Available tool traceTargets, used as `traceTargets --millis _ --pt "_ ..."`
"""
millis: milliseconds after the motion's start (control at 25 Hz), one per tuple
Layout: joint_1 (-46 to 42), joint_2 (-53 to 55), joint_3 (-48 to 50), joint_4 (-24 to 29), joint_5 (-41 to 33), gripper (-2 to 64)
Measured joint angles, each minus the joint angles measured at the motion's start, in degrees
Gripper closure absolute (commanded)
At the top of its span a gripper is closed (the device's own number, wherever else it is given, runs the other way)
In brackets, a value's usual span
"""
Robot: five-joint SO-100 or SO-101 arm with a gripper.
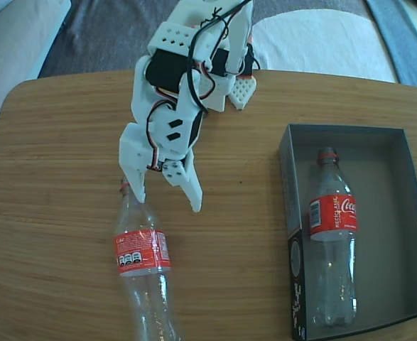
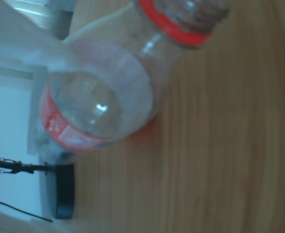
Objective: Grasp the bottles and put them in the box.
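In the fixed view the white arm reaches down from the table's far edge, its gripper (image 1: 169, 192) spread open and empty, one fingertip right at the neck of the Coca-Cola bottle on the table (image 1: 143, 266). That bottle lies on bare wood, left of the box (image 1: 291, 206). The bottle in the box (image 1: 332, 241) lies by the box's left wall.

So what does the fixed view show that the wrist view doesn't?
Only the fixed view shows the box, the bottle in the box, and the gripper, open above the other bottle's neck. Only the wrist view shows that neck's red ring close up, uncapped. Both show the bottle on the table lying on wood.
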Motion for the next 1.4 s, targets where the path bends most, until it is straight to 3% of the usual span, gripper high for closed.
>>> traceTargets --millis 520,880,1400 --pt "1.4 0.0 0.4 0.0 0.4 20.6" --pt "7.5 0.0 -7.6 0.0 0.4 19.9" --pt "11.8 0.0 -8.3 0.4 0.4 20.5"
